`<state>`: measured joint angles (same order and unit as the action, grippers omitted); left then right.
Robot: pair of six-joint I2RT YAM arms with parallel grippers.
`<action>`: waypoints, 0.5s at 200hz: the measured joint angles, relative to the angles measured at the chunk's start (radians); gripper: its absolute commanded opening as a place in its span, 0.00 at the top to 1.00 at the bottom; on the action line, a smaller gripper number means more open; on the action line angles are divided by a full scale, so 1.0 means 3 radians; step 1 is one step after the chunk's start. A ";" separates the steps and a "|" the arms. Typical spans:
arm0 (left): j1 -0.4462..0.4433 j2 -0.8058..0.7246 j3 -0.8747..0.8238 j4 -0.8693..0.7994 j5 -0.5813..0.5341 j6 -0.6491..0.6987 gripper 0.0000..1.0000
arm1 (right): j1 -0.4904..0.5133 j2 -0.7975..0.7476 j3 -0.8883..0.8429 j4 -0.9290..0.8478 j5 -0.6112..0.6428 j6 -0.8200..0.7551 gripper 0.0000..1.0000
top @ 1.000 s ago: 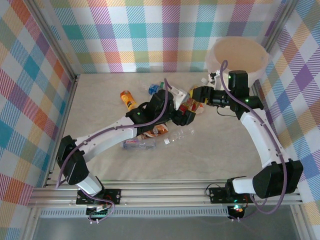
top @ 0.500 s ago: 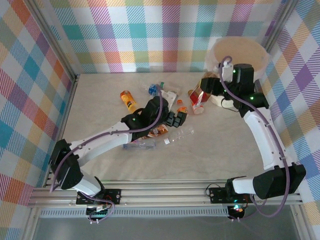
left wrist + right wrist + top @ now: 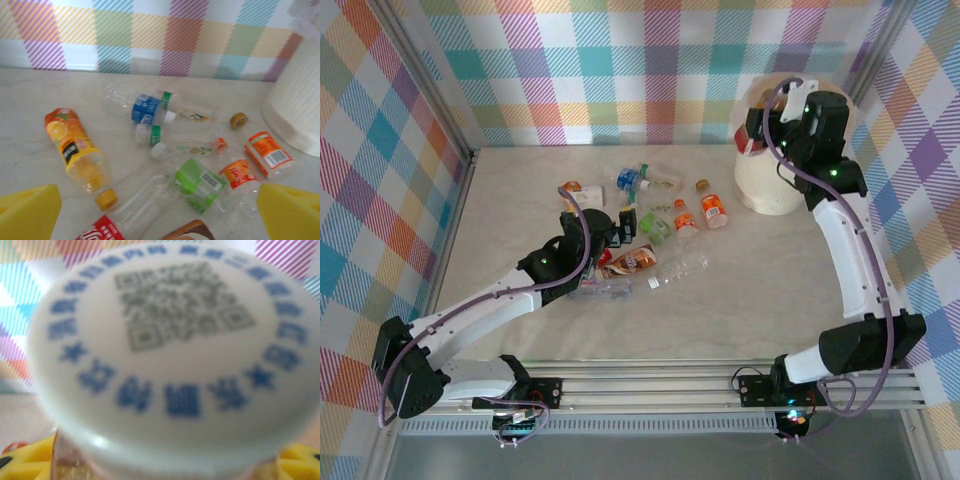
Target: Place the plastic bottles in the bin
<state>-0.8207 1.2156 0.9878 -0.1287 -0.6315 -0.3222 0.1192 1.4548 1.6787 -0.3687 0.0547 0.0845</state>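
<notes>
One delivery underway: gripping white-capped bottle point(image 3: 165, 355) in right fingers point(image 3: 25, 462) at bin point(image 3: 765, 190) rim, with left fingers point(image 3: 30, 210) spread wide. Next: clear rim, release.

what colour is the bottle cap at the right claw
White cap with blue print, clearest in the right wrist view.

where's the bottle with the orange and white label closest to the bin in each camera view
top external: the orange-label bottle lies on the table, just left of the bin.
left wrist: at the right, just left of the bin wall.
right wrist: this view has another, white-capped bottle close up.
shared landmark: the bin, in the top external and left wrist views.
</notes>
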 measured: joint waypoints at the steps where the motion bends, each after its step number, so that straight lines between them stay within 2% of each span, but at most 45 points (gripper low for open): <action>1: 0.0003 -0.0003 -0.0006 0.0000 -0.0008 -0.0004 0.00 | -0.0006 0.0008 0.0005 0.0004 0.0004 0.0000 0.84; 60: 0.0020 -0.0010 -0.0018 -0.0144 -0.0212 -0.0117 0.00 | -0.0407 0.0635 0.0825 0.0070 0.0300 0.0013 0.82; 100: 0.0058 0.0050 -0.0006 -0.0230 -0.0225 -0.0191 0.00 | -0.0525 0.1092 0.1265 -0.0273 0.0464 -0.0009 0.78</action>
<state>-0.8032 1.2304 0.9859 -0.1978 -0.6991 -0.3794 -0.0383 1.7824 2.0583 -0.4507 0.1940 0.0818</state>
